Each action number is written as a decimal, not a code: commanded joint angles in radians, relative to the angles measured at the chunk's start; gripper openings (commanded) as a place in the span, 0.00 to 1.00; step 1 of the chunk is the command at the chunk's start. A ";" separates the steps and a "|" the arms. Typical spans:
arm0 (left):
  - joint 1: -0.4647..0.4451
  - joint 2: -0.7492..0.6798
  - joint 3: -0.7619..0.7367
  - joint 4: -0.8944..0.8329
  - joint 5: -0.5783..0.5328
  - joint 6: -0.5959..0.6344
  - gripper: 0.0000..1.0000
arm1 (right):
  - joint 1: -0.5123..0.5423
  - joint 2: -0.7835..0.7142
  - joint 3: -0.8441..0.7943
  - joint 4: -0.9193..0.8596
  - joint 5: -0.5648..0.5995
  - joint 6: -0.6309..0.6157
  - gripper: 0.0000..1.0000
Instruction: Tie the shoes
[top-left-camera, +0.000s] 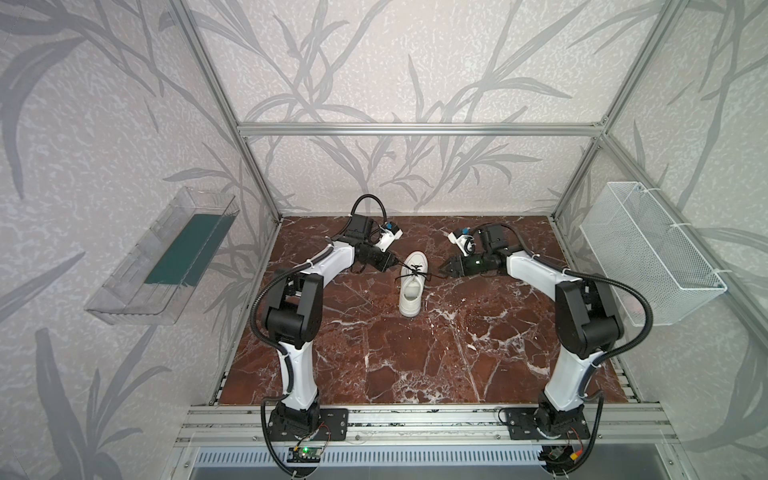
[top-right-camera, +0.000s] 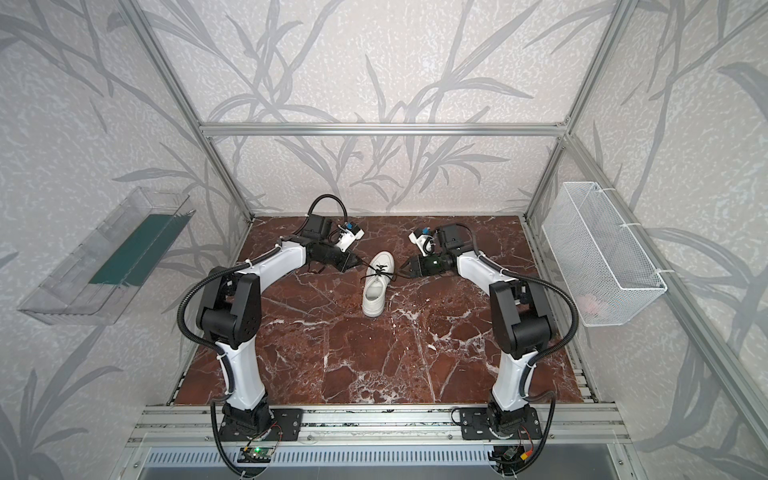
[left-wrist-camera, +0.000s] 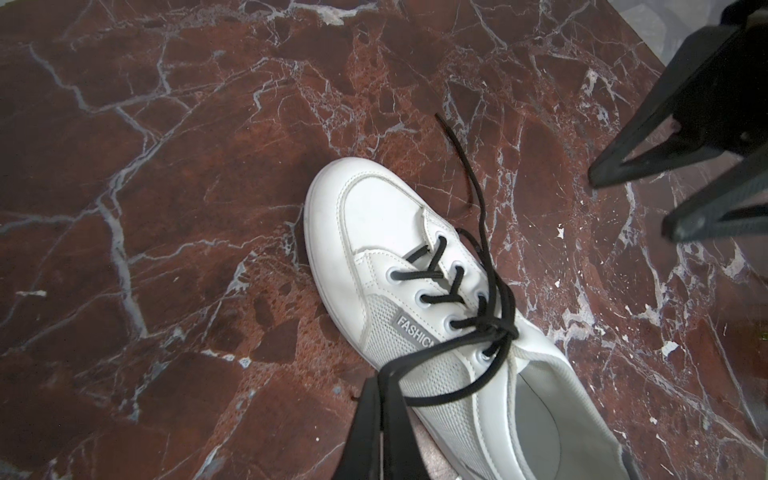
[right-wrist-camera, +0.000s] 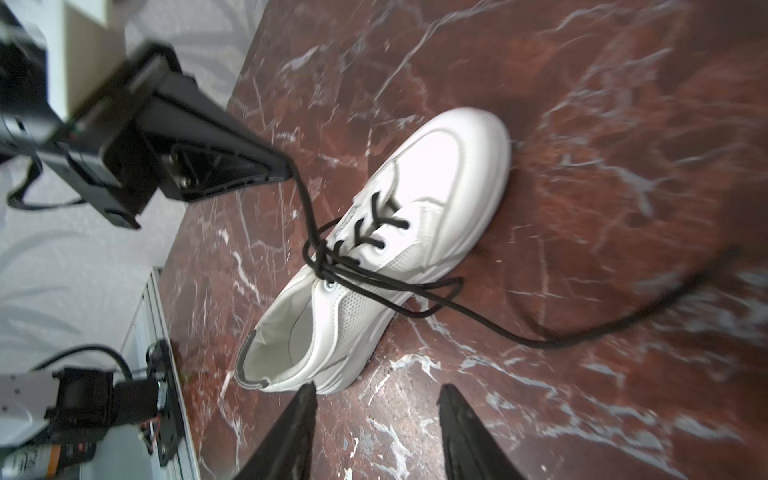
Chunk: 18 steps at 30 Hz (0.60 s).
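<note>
Sneaker (top-left-camera: 411, 291): one; left claw (top-left-camera: 395, 266), right claw (top-left-camera: 444, 269): two.

One white low-top sneaker (top-left-camera: 410, 291), smooth upper with mesh side panels, thick white sole, grey "FASHION" side tab, grey lining. It stands upright on its sole on the red-brown marble tabletop (top-left-camera: 374, 345), toe toward the back wall, heel toward the arm bases. Its thin black laces (right-wrist-camera: 353, 266) criss-cross the eyelets and are knotted at the top pair. One part runs taut from the knot into the closed left pincer (right-wrist-camera: 286, 168). A loop and a long loose end lie on the tabletop on the other side.
</note>
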 joint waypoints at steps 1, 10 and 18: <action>0.004 0.011 0.001 0.025 0.022 -0.035 0.00 | 0.027 0.069 0.074 -0.179 0.002 -0.190 0.48; 0.004 0.014 0.008 0.031 0.026 -0.039 0.00 | 0.048 0.184 0.179 -0.276 0.041 -0.282 0.51; 0.004 0.030 0.029 0.000 0.033 -0.030 0.00 | 0.043 0.267 0.319 -0.301 0.006 -0.299 0.55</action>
